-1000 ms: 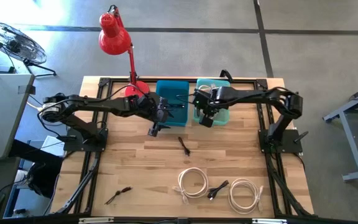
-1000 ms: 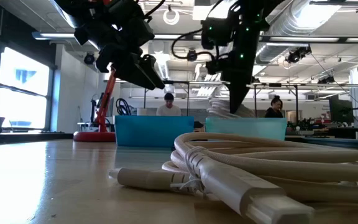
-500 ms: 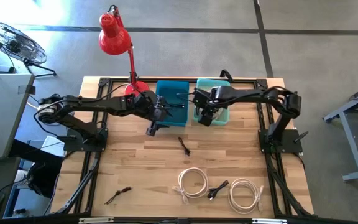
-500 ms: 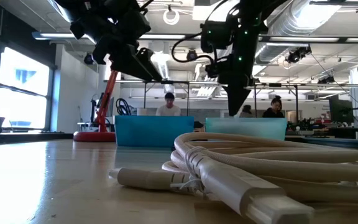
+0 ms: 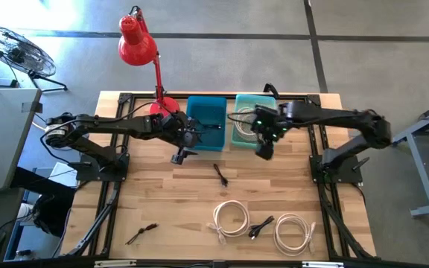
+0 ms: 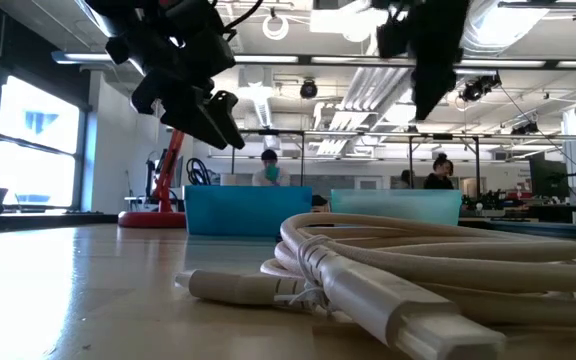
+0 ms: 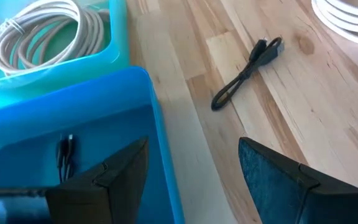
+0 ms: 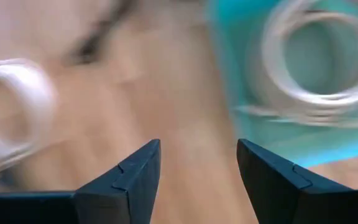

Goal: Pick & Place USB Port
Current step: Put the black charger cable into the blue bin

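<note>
the left gripper hovers, fingers released and empty, by the blue bin holding a small black cable. a black usb cable lies on the worktop. the right gripper, fingers released and empty, hangs beside the teal bin holding a coiled white cable.

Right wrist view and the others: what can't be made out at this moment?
- Right wrist view: motion blur smears the teal bin and its white cable coil.
- High view: small dark cable too small to identify.
- Low view: near white cable hides the table behind it.
</note>
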